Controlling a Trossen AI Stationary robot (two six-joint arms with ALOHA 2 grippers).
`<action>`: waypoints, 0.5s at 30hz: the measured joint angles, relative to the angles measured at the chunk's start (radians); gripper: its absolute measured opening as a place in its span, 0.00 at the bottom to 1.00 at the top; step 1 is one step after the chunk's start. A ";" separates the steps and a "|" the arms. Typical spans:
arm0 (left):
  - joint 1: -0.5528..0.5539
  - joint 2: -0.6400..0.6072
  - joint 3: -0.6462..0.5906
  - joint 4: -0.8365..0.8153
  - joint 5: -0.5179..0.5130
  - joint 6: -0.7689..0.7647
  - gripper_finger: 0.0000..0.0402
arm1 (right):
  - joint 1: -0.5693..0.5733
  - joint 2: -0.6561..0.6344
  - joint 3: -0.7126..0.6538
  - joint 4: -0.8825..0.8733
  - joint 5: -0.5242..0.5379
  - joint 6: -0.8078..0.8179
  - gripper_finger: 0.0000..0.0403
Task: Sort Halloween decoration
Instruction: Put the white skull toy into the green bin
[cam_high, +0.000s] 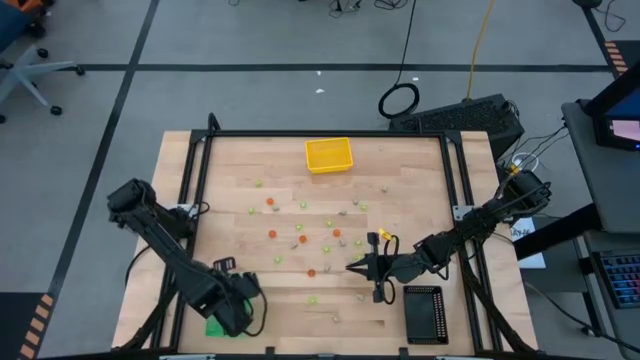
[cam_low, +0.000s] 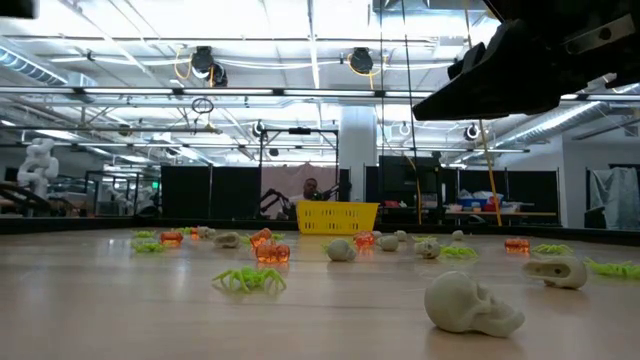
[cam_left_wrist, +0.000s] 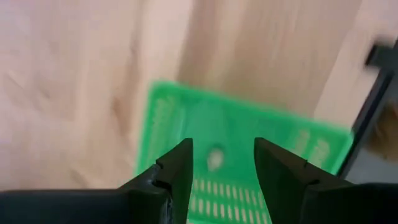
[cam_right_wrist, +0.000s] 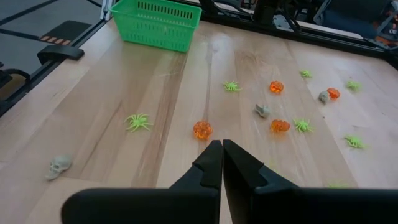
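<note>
Small Halloween decoration pieces lie scattered over the wooden table (cam_high: 230, 235): orange pumpkins (cam_right_wrist: 202, 129), light green spiders (cam_right_wrist: 138, 121) and pale skulls (cam_low: 470, 303). My left gripper (cam_left_wrist: 222, 149) points down over the green tray (cam_left_wrist: 249, 130) at the near left corner (cam_high: 218, 327). It is open, with nothing between its fingers. A small pale piece (cam_left_wrist: 215, 158) shows in the tray below the gap. My right gripper (cam_right_wrist: 222, 144) hangs shut above the table's near middle (cam_high: 350, 267), just short of an orange pumpkin, holding nothing.
A yellow tray (cam_high: 328, 155) stands at the table's far middle, and a black tray (cam_high: 423, 313) at the near right beside my right arm. A black metal frame (cam_high: 195, 170) runs along the table's edges. Bare wood lies left of the pieces.
</note>
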 joint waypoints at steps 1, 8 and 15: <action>0.011 -0.003 0.010 -0.001 -0.047 0.006 0.40 | 0.000 0.000 0.000 0.000 0.000 0.000 0.00; 0.118 -0.009 0.026 0.000 -0.340 0.136 0.40 | 0.000 0.000 0.000 0.000 -0.001 0.002 0.00; 0.262 -0.009 -0.014 0.218 -0.433 0.483 0.40 | 0.002 0.000 0.000 -0.020 -0.030 0.021 0.00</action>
